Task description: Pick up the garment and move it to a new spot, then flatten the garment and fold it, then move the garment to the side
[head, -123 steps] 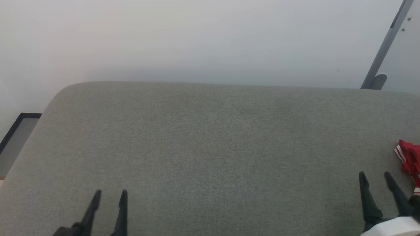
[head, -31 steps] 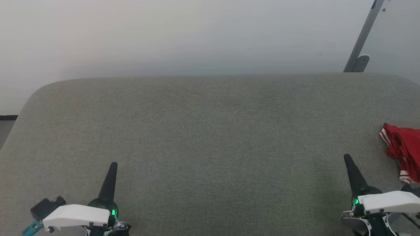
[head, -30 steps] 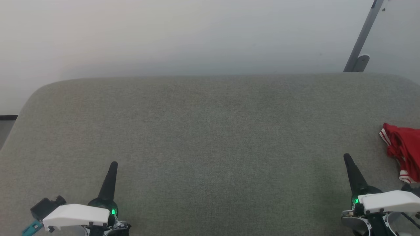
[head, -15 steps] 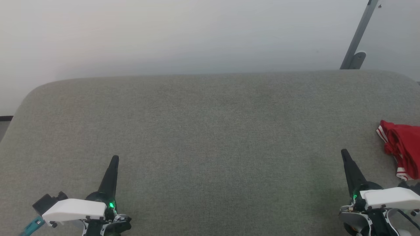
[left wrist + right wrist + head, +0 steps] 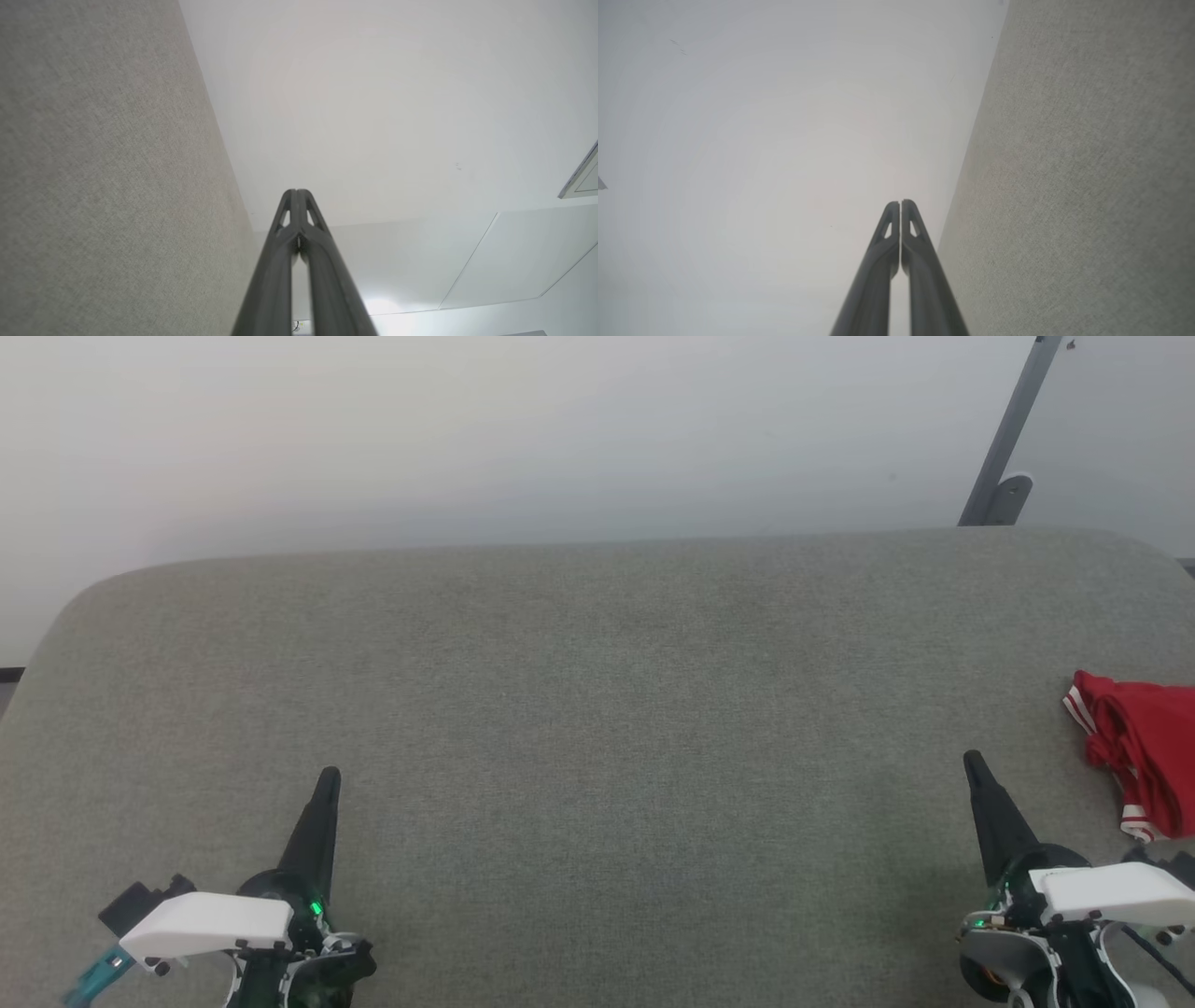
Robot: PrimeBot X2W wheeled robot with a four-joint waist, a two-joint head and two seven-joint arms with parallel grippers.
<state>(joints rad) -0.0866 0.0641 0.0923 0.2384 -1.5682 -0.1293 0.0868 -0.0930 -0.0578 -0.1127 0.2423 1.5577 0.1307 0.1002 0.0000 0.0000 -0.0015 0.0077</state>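
The garment (image 5: 1141,754) is a crumpled red heap with white stripe trim at the far right of the grey upholstered surface (image 5: 597,709), cut off by the head view's right edge. My right gripper (image 5: 971,763) stands shut and empty at the lower right, a little left of and nearer than the garment, apart from it. At the lower left, my left gripper (image 5: 328,777) is shut too, holding nothing. The left wrist view shows its own gripper (image 5: 296,192) with fingers pressed together; the right wrist view shows the same of its gripper (image 5: 901,203).
A pale wall rises behind the grey surface. A grey metal post (image 5: 1006,439) with a rounded foot leans at the upper right. The surface's rounded far corners show at left and right.
The head camera has shifted a little, so the whole scene slid slightly left and up. Both grippers stay shut and the garment lies where it was.
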